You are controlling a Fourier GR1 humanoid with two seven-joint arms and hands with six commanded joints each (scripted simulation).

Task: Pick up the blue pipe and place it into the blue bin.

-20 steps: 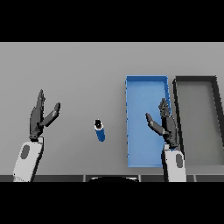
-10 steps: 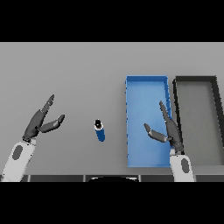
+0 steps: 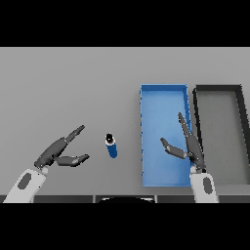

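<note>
Left hand swings in toward the blue pipe, grasp not yet made

Near the table's (image 3: 73,88) front edge, the left hand (image 3: 57,154) has dropped lower and turned inward over the past second, its fingers and thumb spread apart and aimed at the blue pipe (image 3: 112,146), which lies just beside them, untouched and unmoved, left of the bin. That shift suggests the reach is under way, with the pickup and the carry both yet to come. On the right, the right hand (image 3: 189,146) hovers with fingers straight and thumb out over the blue bin (image 3: 163,93), holding nothing and little changed. The bin runs from the front edge toward mid-table; a dark bin (image 3: 219,89) sits alongside it by the right edge.
</note>
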